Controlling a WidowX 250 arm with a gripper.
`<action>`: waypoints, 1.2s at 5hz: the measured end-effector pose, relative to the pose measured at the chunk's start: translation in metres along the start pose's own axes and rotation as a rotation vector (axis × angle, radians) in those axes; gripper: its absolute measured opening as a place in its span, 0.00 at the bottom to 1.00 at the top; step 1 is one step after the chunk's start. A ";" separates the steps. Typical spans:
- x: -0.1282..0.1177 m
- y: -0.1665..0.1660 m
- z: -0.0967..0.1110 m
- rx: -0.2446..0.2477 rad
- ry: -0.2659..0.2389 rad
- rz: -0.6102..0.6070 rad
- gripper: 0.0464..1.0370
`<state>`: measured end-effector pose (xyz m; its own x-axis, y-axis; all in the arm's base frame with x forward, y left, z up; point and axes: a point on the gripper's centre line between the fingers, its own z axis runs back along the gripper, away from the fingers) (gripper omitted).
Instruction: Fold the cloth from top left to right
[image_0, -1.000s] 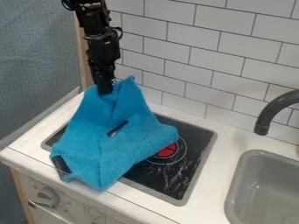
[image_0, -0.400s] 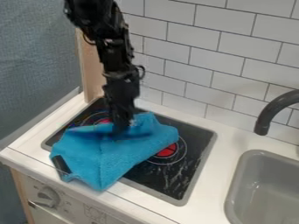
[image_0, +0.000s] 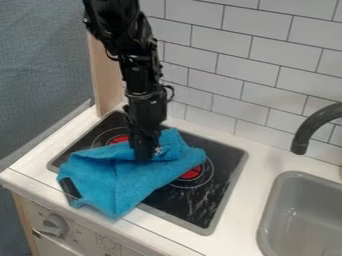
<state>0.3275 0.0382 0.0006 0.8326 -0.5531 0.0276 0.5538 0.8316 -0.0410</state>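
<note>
The gripper hangs straight down over the stove, its tip pressed against the upper part of the blue cloth. Cloth bunches up around the tip and hides what lies between the fingers. The cloth lies across the left and front part of the stove, its near corner hanging over the counter's front edge. A fold runs along its upper left side, and a dark patch marks its left corner.
The black stove top has two red-centred burners, one behind the cloth and one at its right. At the right are a grey sink and a dark faucet. A tiled wall stands behind the counter.
The gripper has come down and to the right. The cloth's raised top has dropped with it onto the stove and folded over, uncovering the rear burner.
</note>
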 end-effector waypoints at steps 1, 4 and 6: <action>-0.001 -0.001 0.000 -0.006 0.009 0.009 0.42; 0.003 0.000 0.016 -0.029 -0.011 0.042 0.97; 0.012 0.012 0.078 0.035 -0.111 0.070 0.96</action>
<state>0.3439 0.0453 0.0780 0.8628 -0.4868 0.1360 0.4928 0.8701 -0.0121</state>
